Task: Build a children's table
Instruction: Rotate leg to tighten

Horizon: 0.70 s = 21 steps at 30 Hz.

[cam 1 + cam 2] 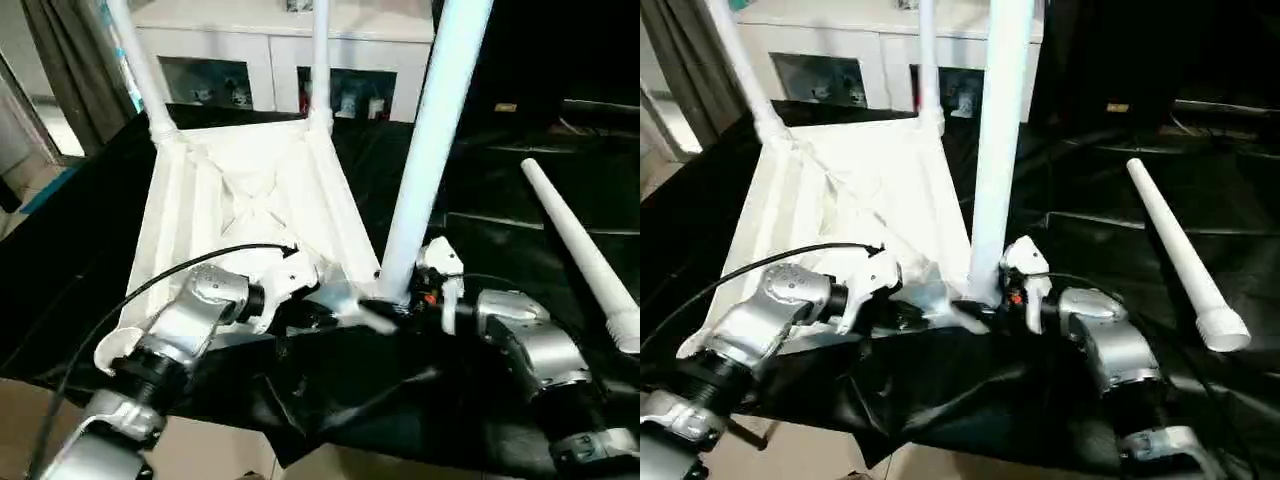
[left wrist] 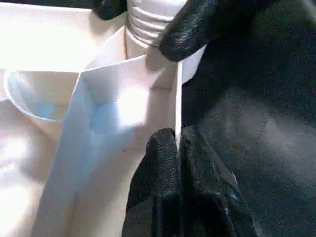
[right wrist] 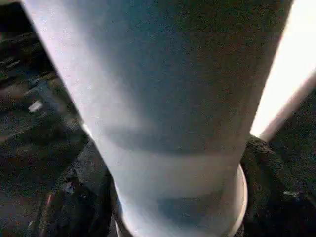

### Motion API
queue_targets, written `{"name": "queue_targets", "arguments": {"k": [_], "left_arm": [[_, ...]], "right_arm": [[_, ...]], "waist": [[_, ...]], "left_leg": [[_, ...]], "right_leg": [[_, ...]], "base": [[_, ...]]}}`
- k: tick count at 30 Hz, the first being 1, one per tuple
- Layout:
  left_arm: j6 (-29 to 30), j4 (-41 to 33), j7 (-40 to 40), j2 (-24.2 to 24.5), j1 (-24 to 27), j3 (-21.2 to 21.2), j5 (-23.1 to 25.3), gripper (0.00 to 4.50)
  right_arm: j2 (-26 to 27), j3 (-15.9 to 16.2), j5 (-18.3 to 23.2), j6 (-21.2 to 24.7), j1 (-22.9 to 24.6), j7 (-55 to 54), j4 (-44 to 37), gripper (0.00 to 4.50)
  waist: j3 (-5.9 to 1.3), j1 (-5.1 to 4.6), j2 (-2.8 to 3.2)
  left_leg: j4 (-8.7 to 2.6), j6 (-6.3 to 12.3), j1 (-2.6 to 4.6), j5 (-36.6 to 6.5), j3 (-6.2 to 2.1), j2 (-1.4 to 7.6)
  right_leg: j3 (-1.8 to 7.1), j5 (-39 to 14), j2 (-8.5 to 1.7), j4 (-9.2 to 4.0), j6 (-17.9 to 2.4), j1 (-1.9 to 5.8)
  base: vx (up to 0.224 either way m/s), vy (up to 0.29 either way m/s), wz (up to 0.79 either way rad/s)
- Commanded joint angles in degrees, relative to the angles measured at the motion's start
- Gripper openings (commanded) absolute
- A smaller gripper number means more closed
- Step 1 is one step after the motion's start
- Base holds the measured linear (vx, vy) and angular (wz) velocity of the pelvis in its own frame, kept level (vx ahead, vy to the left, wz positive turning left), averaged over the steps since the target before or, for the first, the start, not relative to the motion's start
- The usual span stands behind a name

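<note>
- Tabletop (image 1: pixel 250 200): white, upside down on the black-draped table (image 1: pixel 480 190), ribbed underside up. Landmark for all entries below.
- Fitted legs: two stand in the far corner sockets, far-left leg (image 1: pixel 140 70) and far-right leg (image 1: pixel 320 60).
- Near-right leg (image 1: pixel 430 140): upright at the tabletop's near-right corner, threaded end at the socket; I judge it is being seated, not yet home.
- Loose leg (image 1: pixel 580 250): lying on the cloth, well to the right of the tabletop.
- Left claw (image 2: pixel 177 143): fingers pressed together, pinching the thin rim wall of the tabletop beside that corner.
- Right claw (image 1: pixel 425 290): black fingers spread round the near-right leg's base; whether they press it, I cannot tell.
- Risks, my judgement: leg leaning as it goes in, cross-threading; the thin rim slipping from the pinch, so the tabletop turns with the leg.
- Hidden: leg tops cut off; socket joint partly blocked by the claws; near-left corner behind my left forearm (image 1: pixel 170 330).
</note>
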Motion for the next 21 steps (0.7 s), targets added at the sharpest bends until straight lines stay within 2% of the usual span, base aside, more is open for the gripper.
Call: {"name": "queue_targets", "arguments": {"k": [1, 2, 3, 6, 7, 8, 9, 12, 13, 14, 16, 18, 20, 21], "left_arm": [[1.1, 3.6, 6.6, -3.0, -1.9, -0.1, 1.8, 0.0], [1.4, 5.0, 9.1, -4.3, -2.7, 0.3, 2.1, 0.0], [2.2, 7.5, 13.2, -6.9, -4.1, 1.2, 2.3, 0.0], [2.6, 9.5, 16.4, -9.1, -5.2, 1.7, 2.4, 0.0], [2.6, 9.5, 16.4, -9.1, -5.2, 1.7, 2.4, 0.0], [2.4, 11.1, 18.7, -10.9, -6.1, 1.9, 2.6, 0.0], [2.0, 12.3, 19.9, -12.3, -6.8, 2.0, 2.8, 0.0], [0.7, 13.5, 20.0, -13.7, -7.5, 1.5, 3.1, 0.0], [0.5, 13.5, 19.6, -13.8, -7.5, 1.5, 2.9, 0.0], [0.2, 13.1, 18.3, -13.6, -7.2, 1.3, 2.6, 0.0], [0.2, 12.1, 16.3, -12.8, -6.7, 0.8, 2.3, 0.0], [-0.2, 10.8, 14.1, -11.5, -5.9, 0.6, 1.9, 0.0], [-0.9, 9.0, 10.3, -9.6, -4.8, 0.4, 1.3, 0.0], [-0.8, 8.2, 8.4, -8.7, -4.3, 0.2, 0.9, 0.0]], "right_arm": [[3.6, -0.4, -3.0, 0.3, -0.2, -10.4, 4.2, 2.77], [5.3, -1.1, -3.5, 0.3, -0.5, -14.5, 5.6, 2.76], [8.4, -2.7, -3.6, 0.7, -1.3, -21.3, 8.2, 2.76], [11.1, -3.4, -3.8, 0.5, -2.2, -26.2, 10.3, 2.76], [11.1, -3.4, -3.8, 0.5, -2.2, -26.2, 10.3, 2.76], [12.9, -3.1, -4.2, 0.4, -3.0, -28.4, 11.3, 2.76], [14.5, -2.6, -4.6, -0.1, -3.8, -29.2, 12.1, 2.76], [16.5, -2.2, -5.0, -1.7, -5.0, -29.0, 12.9, 2.76], [16.6, -2.3, -4.6, -1.6, -5.2, -28.3, 12.9, 3.32], [16.6, -2.3, -4.2, -1.5, -5.5, -27.4, 12.8, 3.46], [15.7, -1.5, -4.6, -1.9, -5.6, -25.6, 12.6, 3.52], [14.0, -0.6, -4.4, -2.2, -5.0, -22.4, 11.1, 3.81], [11.4, 0.6, -3.9, -2.4, -3.9, -17.3, 8.5, 3.9], [10.1, 1.1, -4.0, -3.0, -3.3, -15.0, 7.5, 3.9]], "waist": [[-3.24, -0.37, -0.47], [-3.02, -0.57, -0.48], [-2.84, -1.19, -0.68], [-2.73, -1.52, -0.64], [-2.69, -1.68, -0.67], [-2.74, -1.7, -0.64], [-2.74, -1.92, -0.48], [-2.76, -2.01, -0.48], [-2.76, -2.08, -0.5], [-2.8, -2.06, -0.52], [-2.85, -2.09, -0.52], [-2.96, -2.06, -0.51], [-3.04, -1.86, -0.69], [-3.23, -1.9, -0.74]], "left_leg": [[-4.21, 1.83, 0.79, -11.2, -1.44, 3.38], [-4.27, 1.49, 0.82, -12.0, -1.39, 3.24], [-4.48, 0.5, 0.99, -14.2, -1.66, 3.11], [-4.44, 0.3, 1.52, -16.5, -1.77, 2.94], [-4.51, 0.52, 1.37, -16.7, -1.85, 2.91], [-4.59, 0.66, 1.3, -16.7, -1.92, 2.95], [-4.61, 0.77, 1.41, -16.7, -1.8, 2.93], [-4.74, 0.98, 1.41, -17.9, -1.94, 2.97], [-4.89, 1.17, 1.2, -17.9, -2.03, 3.04], [-4.92, 1.28, 1.18, -17.8, -2.02, 3.08], [-4.93, 1.67, 0.97, -17.2, -1.98, 3.12], [-4.9, 2.01, 0.9, -16.5, -1.92, 3.21], [-4.9, 2.65, 0.59, -15.1, -1.93, 3.35], [-4.76, 3.23, 0.18, -13.4, -1.87, 3.38]], "right_leg": [[3.05, -17.8, -5.54, -5.03, -11.2, 2.45], [3.03, -20.0, -5.48, -5.38, -10.6, 2.29], [2.92, -24.9, -5.51, -5.78, -9.0, 2.27], [2.9, -29.9, -5.66, -6.54, -7.1, 1.87], [2.87, -30.7, -5.67, -6.73, -6.4, 1.89], [2.84, -30.6, -5.62, -6.75, -6.3, 1.97], [2.86, -30.1, -5.5, -6.87, -6.2, 1.68], [2.87, -29.6, -5.62, -6.96, -6.4, 1.69], [2.9, -29.0, -5.6, -6.79, -6.5, 1.9], [2.93, -28.6, -5.59, -6.75, -6.6, 1.89], [3.05, -27.1, -5.69, -6.55, -7.3, 2.02], [3.18, -25.6, -5.75, -6.41, -7.8, 2.07], [3.26, -23.2, -5.79, -6.04, -8.5, 2.39], [3.32, -20.2, -5.82, -5.56, -9.1, 2.72]], "base": [[0.0, 0.0, 0.0], [0.0, 0.0, 0.0], [0.0, 0.0, 0.0], [0.0, 0.0, 0.0], [0.0, 0.0, 0.0], [0.0, 0.0, 0.0], [0.0, 0.0, 0.0], [0.0, 0.0, 0.0], [0.0, 0.0, 0.0], [0.0, 0.0, 0.0], [0.0, 0.0, 0.0], [0.0, 0.0, 0.0], [0.0, 0.0, 0.0], [0.0, 0.0, 0.0]]}}
